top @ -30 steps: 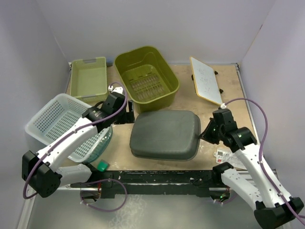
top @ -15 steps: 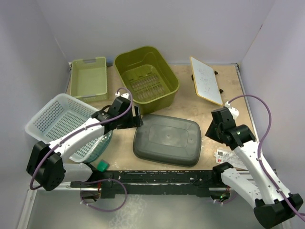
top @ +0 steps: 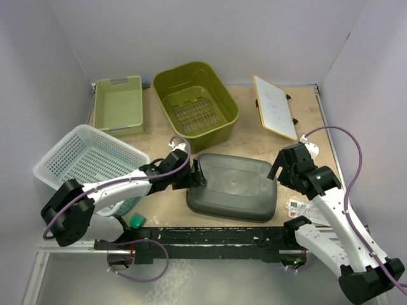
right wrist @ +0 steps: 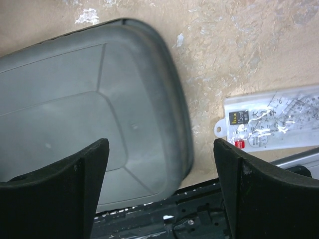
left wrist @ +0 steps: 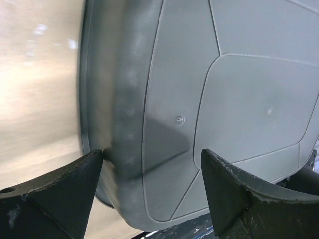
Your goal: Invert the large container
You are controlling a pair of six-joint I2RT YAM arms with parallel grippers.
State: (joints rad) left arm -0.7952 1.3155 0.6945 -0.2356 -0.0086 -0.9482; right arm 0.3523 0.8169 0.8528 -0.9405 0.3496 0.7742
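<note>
one grey container (top: 232, 186) bottom-up, two tools (top: 197, 173) (top: 278, 170) parted.

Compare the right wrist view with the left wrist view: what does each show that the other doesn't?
Only the right wrist view shows a clear labelled packet lying on the table, to the right of the container and apart from it.

Only the left wrist view shows the container's rounded end wall on the left arm's side, with blurred table beyond it.

Both show the grey container lying bottom up, and each view's own tool is open above it: the left tool and the right tool.
</note>
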